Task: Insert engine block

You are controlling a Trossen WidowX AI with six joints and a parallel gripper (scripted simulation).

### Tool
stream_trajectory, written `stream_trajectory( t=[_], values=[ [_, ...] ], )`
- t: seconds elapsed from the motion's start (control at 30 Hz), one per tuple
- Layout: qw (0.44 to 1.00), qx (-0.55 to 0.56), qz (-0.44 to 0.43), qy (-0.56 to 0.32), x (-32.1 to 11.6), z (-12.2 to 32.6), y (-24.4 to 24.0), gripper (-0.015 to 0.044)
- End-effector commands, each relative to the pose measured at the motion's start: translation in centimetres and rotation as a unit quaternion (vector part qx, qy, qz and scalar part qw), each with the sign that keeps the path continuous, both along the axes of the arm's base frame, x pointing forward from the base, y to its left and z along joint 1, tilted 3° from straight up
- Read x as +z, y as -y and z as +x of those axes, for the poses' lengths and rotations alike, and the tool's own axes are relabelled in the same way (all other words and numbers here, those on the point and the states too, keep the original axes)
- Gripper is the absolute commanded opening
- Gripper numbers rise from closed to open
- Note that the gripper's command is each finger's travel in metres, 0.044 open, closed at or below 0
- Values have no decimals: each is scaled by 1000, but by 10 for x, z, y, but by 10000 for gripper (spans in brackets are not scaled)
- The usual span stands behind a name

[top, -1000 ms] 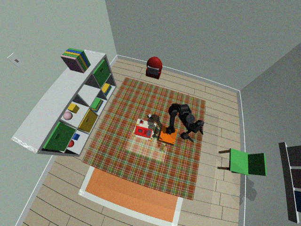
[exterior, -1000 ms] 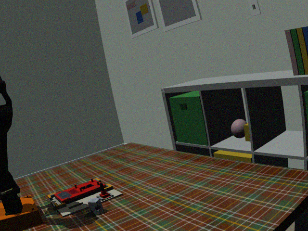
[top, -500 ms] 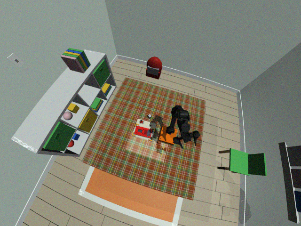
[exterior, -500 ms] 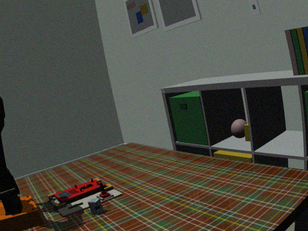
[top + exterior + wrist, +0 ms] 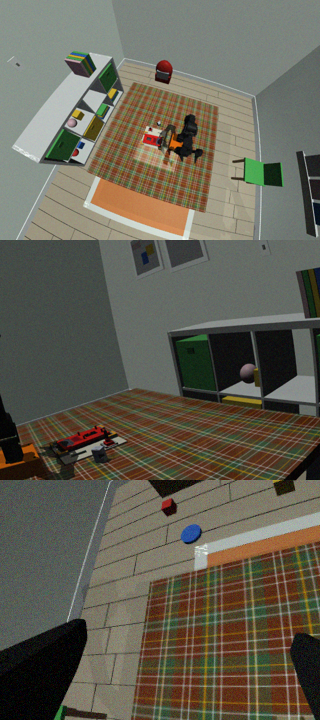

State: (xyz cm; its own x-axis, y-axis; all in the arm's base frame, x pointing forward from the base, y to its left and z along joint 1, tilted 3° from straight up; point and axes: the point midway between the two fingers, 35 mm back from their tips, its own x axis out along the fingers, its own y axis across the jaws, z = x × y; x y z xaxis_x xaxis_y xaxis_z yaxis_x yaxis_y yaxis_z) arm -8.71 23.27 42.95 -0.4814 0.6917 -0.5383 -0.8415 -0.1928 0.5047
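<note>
The engine block, a small grey block (image 5: 158,123) (image 5: 99,453) with a dark slot in one side, stands on the plaid mat beside the cream board (image 5: 156,131) (image 5: 121,440), outside the car. The red car body (image 5: 145,138) (image 5: 77,440) lies along the board, with a dark opening in its top visible in the top and exterior views. My gripper (image 5: 188,161) (image 5: 190,636) is open and empty. It hangs over the mat on the far side of the orange base from the car, away from block and car. The exterior view does not show the fingers.
A small red part (image 5: 150,129) (image 5: 108,442) with a black upright stands on the board. The orange base (image 5: 175,145) (image 5: 32,449) sits beside the car, under the arm. The shelf unit (image 5: 56,100) (image 5: 232,326), green chair (image 5: 254,171) and red backpack (image 5: 164,68) stand around the mat.
</note>
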Motion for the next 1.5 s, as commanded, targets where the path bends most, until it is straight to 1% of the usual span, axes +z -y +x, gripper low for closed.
stream_trajectory(
  t=[0.0, 0.33, 0.6, 0.83, 1.07, 1.2, 1.47],
  values=[
    [999, -47, -26, -11, -10, 15, -12, 440],
    [979, -181, -84, -45, -34, 64, -38, 440],
    [947, -287, -124, -77, -55, 109, -50, 440],
    [902, -384, -158, -116, -75, 150, -53, 440],
    [857, -466, -165, -142, -87, 191, -48, 440],
    [836, -498, -170, -155, -93, 206, -45, 440],
    [755, -592, -194, -205, -117, 251, -31, 440]
  ],
)
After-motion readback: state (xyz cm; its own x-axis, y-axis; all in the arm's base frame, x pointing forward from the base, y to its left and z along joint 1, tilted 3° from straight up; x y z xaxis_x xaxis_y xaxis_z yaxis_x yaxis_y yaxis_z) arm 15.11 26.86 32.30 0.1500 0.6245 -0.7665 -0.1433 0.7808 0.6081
